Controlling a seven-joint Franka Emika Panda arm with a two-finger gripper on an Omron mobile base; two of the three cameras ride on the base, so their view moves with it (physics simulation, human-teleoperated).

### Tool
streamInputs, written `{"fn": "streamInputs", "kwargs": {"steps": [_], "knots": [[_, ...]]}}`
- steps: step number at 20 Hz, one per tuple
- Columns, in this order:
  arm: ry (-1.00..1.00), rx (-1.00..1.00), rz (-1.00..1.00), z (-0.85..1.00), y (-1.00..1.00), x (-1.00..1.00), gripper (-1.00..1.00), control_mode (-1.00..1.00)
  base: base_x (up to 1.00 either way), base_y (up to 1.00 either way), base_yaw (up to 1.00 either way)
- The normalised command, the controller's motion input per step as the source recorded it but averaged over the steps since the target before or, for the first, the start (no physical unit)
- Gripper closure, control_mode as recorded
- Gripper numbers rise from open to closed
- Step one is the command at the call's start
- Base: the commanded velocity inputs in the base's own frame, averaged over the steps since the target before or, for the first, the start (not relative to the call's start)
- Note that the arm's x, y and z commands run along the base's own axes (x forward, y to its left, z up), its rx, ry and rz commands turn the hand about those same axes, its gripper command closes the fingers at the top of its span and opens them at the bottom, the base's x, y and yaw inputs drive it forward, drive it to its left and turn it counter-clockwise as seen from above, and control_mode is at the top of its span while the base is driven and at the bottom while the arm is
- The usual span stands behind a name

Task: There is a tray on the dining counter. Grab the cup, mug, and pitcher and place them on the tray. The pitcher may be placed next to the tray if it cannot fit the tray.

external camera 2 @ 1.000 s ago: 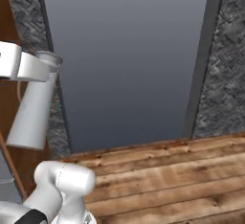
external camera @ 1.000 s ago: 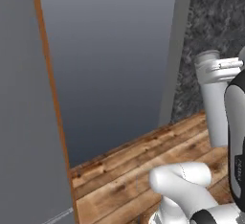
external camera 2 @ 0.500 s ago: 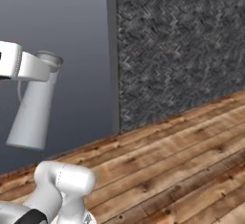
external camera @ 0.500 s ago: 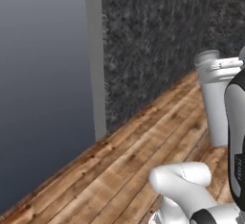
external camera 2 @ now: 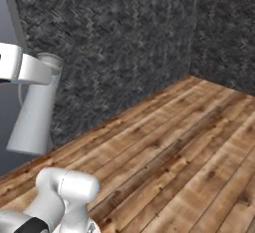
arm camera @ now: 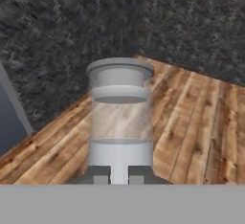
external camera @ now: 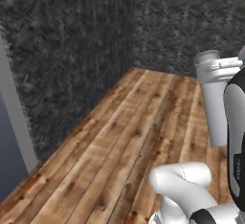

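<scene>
Your fingers (arm camera: 119,179) stay nearly closed on the pitcher (arm camera: 120,117). The hand view shows its translucent middle; the base views show it above the wooden floor (external camera: 124,146).

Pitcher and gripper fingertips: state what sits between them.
Nothing. In the hand view the gripper is shut on the pitcher, fingertips on its handle, with no gap.

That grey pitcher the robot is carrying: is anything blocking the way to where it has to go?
Nothing visible blocks it. The gripper is shut on the pitcher, held up above bare wooden floor near a dark stone wall. The tray is out of sight.
</scene>
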Motion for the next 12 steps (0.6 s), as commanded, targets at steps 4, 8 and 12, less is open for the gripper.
{"fn": "streamInputs", "kwargs": {"steps": [4,8,12], "knots": [[0.0,0.0,0.0,0.0,0.0,0.0,1.0,1.0,0.46,-0.9,-0.46],[0.0,0.0,0.0,0.0,0.0,0.0,1.0,1.0,0.65,-0.59,-0.41],[0.0,0.0,0.0,0.0,0.0,0.0,1.0,1.0,0.91,-0.2,-0.3]]}}
